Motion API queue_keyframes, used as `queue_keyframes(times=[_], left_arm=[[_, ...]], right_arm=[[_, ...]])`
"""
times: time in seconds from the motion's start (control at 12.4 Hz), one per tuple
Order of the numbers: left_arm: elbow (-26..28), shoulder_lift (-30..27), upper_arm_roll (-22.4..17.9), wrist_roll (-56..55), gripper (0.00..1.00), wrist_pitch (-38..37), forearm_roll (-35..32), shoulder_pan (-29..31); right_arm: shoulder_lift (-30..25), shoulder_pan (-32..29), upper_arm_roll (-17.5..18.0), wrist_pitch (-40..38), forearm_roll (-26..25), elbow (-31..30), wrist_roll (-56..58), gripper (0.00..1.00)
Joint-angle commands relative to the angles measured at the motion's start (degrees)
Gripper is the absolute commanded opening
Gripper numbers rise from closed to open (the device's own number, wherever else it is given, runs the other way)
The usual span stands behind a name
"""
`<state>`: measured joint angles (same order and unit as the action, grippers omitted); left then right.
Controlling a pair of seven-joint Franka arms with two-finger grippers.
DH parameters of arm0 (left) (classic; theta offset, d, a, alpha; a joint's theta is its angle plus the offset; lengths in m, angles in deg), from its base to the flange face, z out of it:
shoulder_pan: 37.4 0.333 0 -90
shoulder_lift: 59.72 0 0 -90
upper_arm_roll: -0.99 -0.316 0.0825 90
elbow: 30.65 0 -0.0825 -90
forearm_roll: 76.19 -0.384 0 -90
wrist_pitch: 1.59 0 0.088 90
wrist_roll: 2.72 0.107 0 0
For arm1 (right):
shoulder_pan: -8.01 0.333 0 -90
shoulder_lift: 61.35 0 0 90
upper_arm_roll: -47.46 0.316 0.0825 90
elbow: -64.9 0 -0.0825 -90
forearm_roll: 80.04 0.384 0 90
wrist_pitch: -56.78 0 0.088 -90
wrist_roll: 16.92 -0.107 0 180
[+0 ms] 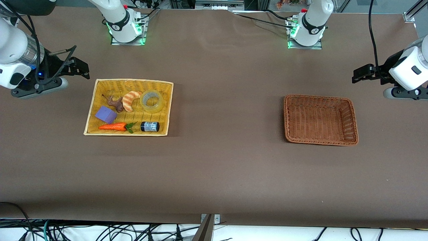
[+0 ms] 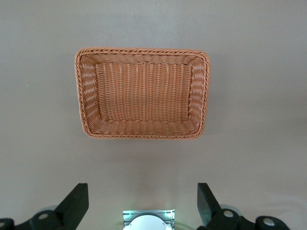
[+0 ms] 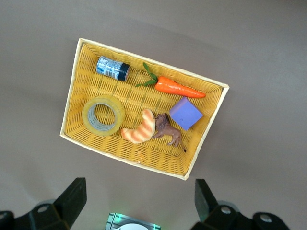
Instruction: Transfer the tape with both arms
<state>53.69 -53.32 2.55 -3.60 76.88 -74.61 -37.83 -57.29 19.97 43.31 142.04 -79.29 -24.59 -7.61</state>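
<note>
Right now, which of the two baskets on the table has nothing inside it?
The brown wicker basket toward the left arm's end is empty. The yellow basket holds the tape and other small items.

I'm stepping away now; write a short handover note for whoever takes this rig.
Left gripper: open, empty, waiting beside the brown wicker basket, which is empty.
Right gripper: open, empty, waiting beside the yellow woven tray.
Clear yellowish tape roll: lying in the tray next to the toy croissant.
Done: nothing.
Left: grasp the tape, pass it between arms.
</note>
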Motion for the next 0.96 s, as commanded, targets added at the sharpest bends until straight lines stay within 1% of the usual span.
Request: queue_keyframes(times=[0.0,0.48,0.88], left_arm=[[0.6,-0.4,-0.2,1.1,1.00,0.6,1.3,0.2],[0.6,-0.4,-0.2,1.1,1.00,0.6,1.3,0.2],[0.6,-0.4,-0.2,1.1,1.00,0.6,1.3,0.2]], right_arm=[[-0.4,-1.0,1.4,-0.9,-0.8,-0.2,-0.3,1.00],[-0.3,-1.1,1.4,-1.1,-0.8,-1.0,-1.7,1.00],[-0.2,-1.0,2.2,-0.6,-0.8,-1.8,-3.2,1.00]])
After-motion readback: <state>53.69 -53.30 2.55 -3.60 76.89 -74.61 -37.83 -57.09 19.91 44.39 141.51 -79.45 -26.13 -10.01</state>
